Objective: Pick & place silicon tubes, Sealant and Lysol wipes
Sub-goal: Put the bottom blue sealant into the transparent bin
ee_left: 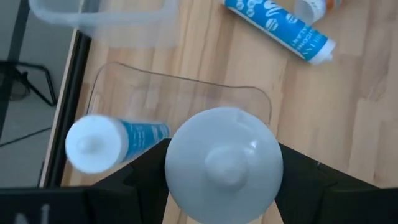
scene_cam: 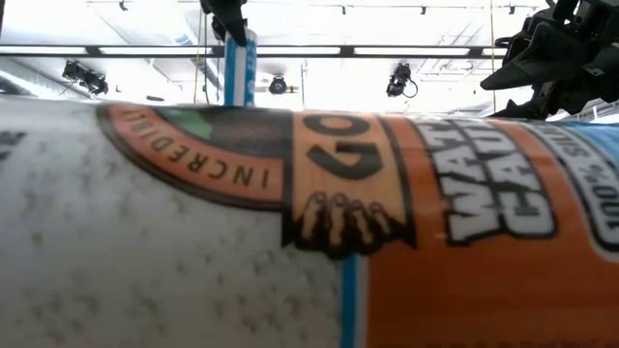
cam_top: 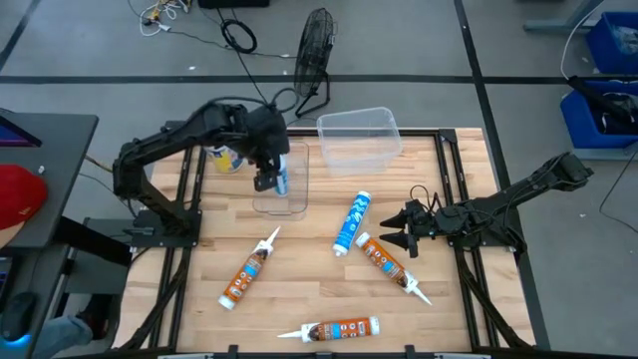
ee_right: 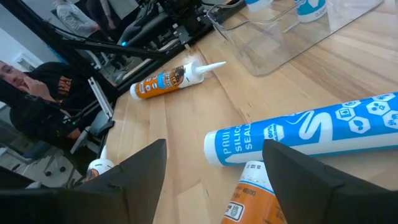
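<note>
Left end effector (cam_top: 271,172) grips a blue tube (ee_left: 222,163) upright over the clear bin (cam_top: 280,194); another tube (ee_left: 112,142) inside. Right end effector (cam_top: 397,233) open beside an orange tube (cam_top: 391,265). Low view blocked by orange caulk (scene_cam: 309,222).

Orange tube (scene_cam: 309,222) fills low view (blurred); table hidden.

A black fan (cam_top: 317,50) stands beyond the table (cam_top: 319,299); blue bins (cam_top: 610,80) sit at far right.
</note>
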